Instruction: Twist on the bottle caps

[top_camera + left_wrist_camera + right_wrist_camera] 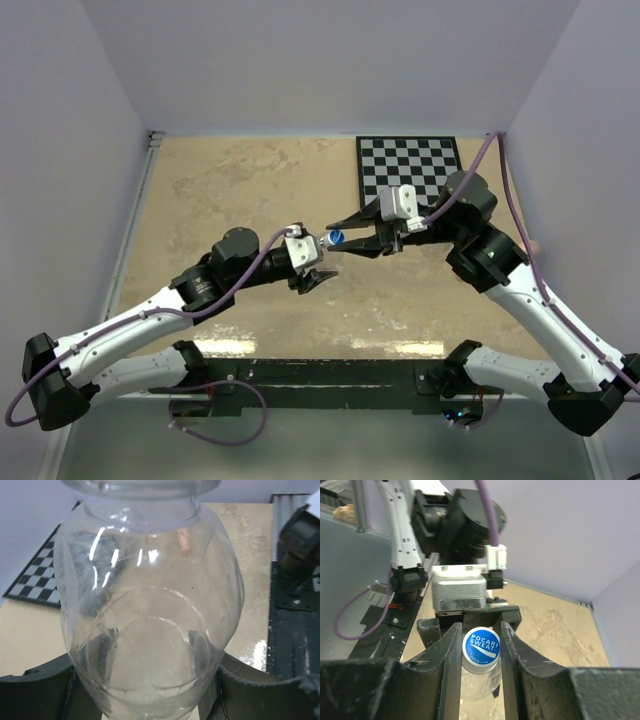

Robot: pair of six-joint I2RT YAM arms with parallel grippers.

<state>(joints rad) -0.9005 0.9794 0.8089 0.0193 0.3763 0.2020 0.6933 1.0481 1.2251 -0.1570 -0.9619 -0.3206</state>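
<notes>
My right end effector (481, 634) is clamped down to a narrow gap on the blue cap (481, 649), with one black finger pressed flat against each side of it. The cap has a blue face with white "POCARI SWEAT" lettering, a small "OPEN" arrow and a pale side wall. It sits on the mouth of the clear bottle (150, 605). Clear plastic shows directly beneath it in the right wrist view. I cannot tell how far the threads have engaged.

My left end effector (150, 692) grips the same bottle low on its body, with the dark fingers (45, 687) cradling it from both sides. The bottle is plain, bulbous and see-through, with glare streaks across its shoulder.

In the overhead view the two end effectors meet tip to tip just off the near left corner of the checkerboard (408, 170), above the bench (220, 180). There the cap shows only as a small blue dot between them.

The bottle itself is almost entirely hidden by both end effectors from overhead. In the left wrist view its neck and mouth are cut off at the top edge, and its base sinks out of sight between the fingers.
</notes>
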